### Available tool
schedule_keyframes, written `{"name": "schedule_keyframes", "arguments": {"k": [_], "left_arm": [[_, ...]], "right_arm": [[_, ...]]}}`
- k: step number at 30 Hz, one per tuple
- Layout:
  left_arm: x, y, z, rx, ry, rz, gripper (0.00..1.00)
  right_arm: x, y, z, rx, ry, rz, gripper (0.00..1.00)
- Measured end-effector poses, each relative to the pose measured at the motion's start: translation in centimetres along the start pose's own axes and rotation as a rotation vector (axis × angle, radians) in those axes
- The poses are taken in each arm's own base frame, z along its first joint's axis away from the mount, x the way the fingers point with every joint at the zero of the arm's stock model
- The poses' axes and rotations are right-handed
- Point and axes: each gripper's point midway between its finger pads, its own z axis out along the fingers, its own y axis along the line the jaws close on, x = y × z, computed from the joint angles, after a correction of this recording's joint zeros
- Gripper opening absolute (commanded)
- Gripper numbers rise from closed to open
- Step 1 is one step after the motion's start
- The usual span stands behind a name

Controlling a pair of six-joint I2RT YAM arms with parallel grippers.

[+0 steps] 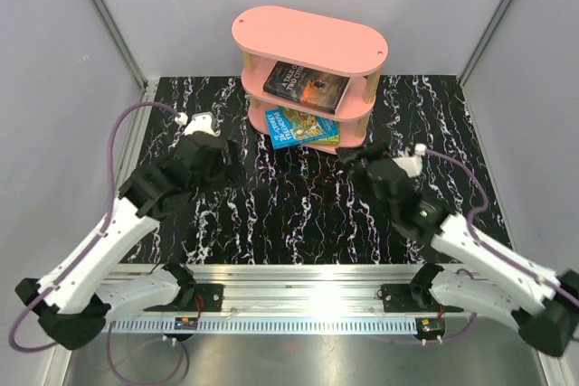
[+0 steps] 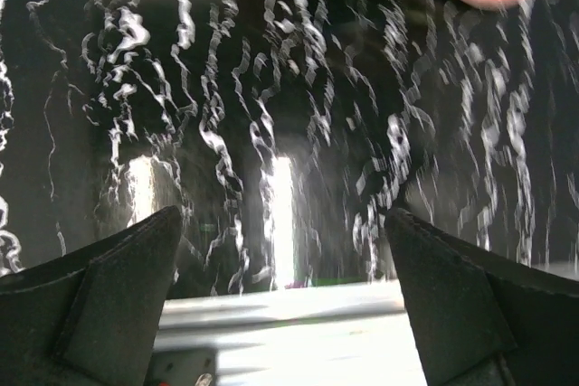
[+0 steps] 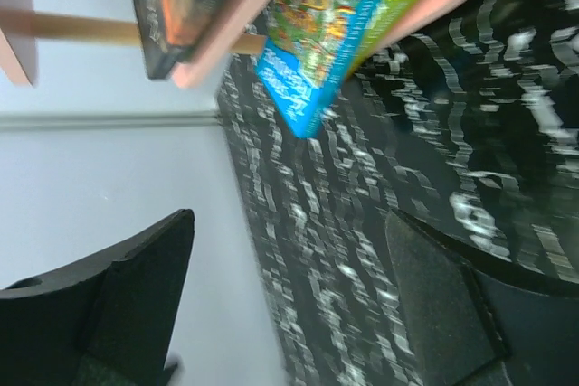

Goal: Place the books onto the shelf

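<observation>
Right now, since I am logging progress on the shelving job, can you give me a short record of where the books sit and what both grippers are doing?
shelf: pink, three tiers, far middle of the table
dark book: flat on the middle tier
blue and green books: bottom tier, a blue corner jutting past the front edge
left gripper: open, empty, above the table
right gripper: open, empty, facing the shelf
books lying on the table: none in view
</observation>
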Motion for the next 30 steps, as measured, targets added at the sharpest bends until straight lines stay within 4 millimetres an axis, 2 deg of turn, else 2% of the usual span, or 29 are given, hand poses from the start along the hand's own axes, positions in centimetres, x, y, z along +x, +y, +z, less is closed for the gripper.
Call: {"name": "schedule_keyframes", "arguments": {"k": [3,6,7,9,13,14,15,17,18,21,24,30], "left_arm": [[-0.5,1.7,4.0,-0.07,0.024,-0.096,0.85],[-0.9,3.0,7.6,-0.121,0.055,-0.155,0.81],[-1.1,3.0,8.8,-0.128,0.062,-0.164,0.72],[-1.5,2.8,11.0,-0.13,0.073,-0.18,0.61],[-2.0,2.5,16.1,-0.112,0.098,-0.252,0.47],[-2.2,2.6,17.1,-0.111,0.101,-0.271,0.34],[-2.4,2.7,18.5,-0.114,0.11,-0.303,0.28],[-2.9,3.0,21.2,-0.127,0.131,-0.35,0.07],[-3.3,3.0,22.7,-0.132,0.134,-0.376,0.01],[-4.3,2.7,26.8,-0.131,0.14,-0.427,0.0],[-4.9,1.7,30.0,-0.109,0.152,-0.478,0.0],[-5.5,0.0,33.7,-0.071,0.155,-0.573,0.0]], "right_arm": [[-1.9,-2.1,-3.8,0.002,0.016,-0.069,0.91],[-4.2,-2.9,-6.8,-0.017,-0.009,-0.105,0.92],[-5.0,-3.1,-7.7,-0.026,-0.022,-0.111,0.89],[-6.3,-3.7,-9.2,-0.03,-0.042,-0.131,0.84],[-8.1,-4.8,-11.2,0.0,-0.072,-0.167,0.72],[-8.6,-5.1,-11.6,0.008,-0.079,-0.173,0.69],[-9.0,-5.4,-12.1,0.014,-0.085,-0.176,0.68],[-9.9,-6.0,-13.1,0.024,-0.103,-0.18,0.66],[-10.5,-6.2,-13.7,0.025,-0.113,-0.179,0.65],[-12.3,-6.7,-15.4,0.024,-0.154,-0.171,0.65],[-14.5,-7.2,-17.5,0.023,-0.208,-0.148,0.65],[-17.9,-8.6,-20.3,0.04,-0.307,-0.126,0.65]]}}
